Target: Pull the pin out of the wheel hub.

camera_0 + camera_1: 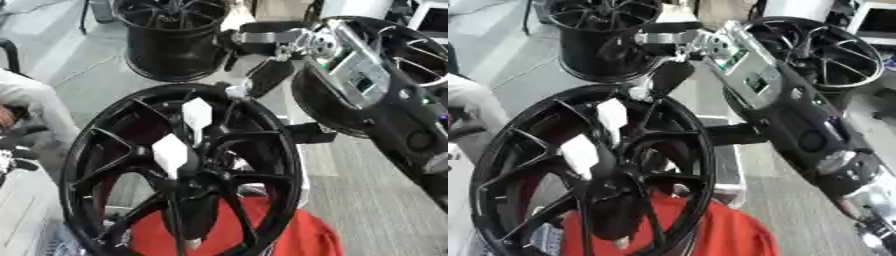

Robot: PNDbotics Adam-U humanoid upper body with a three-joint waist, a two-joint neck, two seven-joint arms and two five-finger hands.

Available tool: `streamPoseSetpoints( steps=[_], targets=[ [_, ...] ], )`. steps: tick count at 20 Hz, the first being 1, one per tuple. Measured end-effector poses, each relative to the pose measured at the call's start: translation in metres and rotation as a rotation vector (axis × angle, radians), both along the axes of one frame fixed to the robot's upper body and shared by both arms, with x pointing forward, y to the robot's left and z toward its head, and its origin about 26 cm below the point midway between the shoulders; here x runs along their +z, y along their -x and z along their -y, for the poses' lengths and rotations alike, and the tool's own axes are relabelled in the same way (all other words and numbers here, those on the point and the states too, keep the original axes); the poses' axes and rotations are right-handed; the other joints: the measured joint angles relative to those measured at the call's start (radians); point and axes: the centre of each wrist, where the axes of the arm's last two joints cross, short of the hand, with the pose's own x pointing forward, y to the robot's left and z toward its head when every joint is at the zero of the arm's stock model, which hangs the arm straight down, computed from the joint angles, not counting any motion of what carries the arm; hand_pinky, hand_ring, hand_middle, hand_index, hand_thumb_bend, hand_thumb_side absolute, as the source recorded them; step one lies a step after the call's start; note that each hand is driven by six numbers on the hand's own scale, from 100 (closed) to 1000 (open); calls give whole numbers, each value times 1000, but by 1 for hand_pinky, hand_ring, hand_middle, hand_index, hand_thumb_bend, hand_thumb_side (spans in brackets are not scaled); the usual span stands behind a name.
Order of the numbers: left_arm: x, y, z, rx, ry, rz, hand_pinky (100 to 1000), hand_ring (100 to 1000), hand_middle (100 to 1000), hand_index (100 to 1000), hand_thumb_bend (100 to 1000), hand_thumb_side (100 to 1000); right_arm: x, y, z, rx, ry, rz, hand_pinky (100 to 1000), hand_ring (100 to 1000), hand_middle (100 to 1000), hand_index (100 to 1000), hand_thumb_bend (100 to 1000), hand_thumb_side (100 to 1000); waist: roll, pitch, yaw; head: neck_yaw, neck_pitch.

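A black wheel hub (80, 150) stands upright before me, with two white tags (197, 114) on its spokes. At the top of its rim shows a small pale piece, a fingertip of my right hand. My right hand (269, 72) comes in from the upper right and hangs just above the rim. It is open: one dark finger points down with its pale tip just over the rim, and the other fingers (254, 37) stretch out leftward well above it. I cannot tell whether the tip touches the rim. My left hand shows in part at the left edge.
A red cloth (302, 235) lies under the hub. A second black wheel (171, 50) stands behind it, and a third wheel (833, 45) at the back right behind my forearm. A person's grey trouser leg shows at the left edge.
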Motion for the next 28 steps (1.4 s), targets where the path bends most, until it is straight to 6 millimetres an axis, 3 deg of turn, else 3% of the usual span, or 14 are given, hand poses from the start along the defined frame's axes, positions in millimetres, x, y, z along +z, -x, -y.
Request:
streamPoseSetpoints(
  steps=[10, 28],
  targets=[
    [0, -1, 1, -12, -5, 1, 534, 595, 621, 794, 100, 721, -14, -8, -35, 79, 182, 35, 876, 945, 934, 963, 140, 174, 0, 5, 12, -10, -1],
    [0, -1, 2, -20, -8, 1, 534, 595, 620, 793, 100, 722, -36, -18, -42, 57, 363, 98, 876, 917, 882, 957, 106, 138, -3, 8, 17, -16, -1]
  ],
)
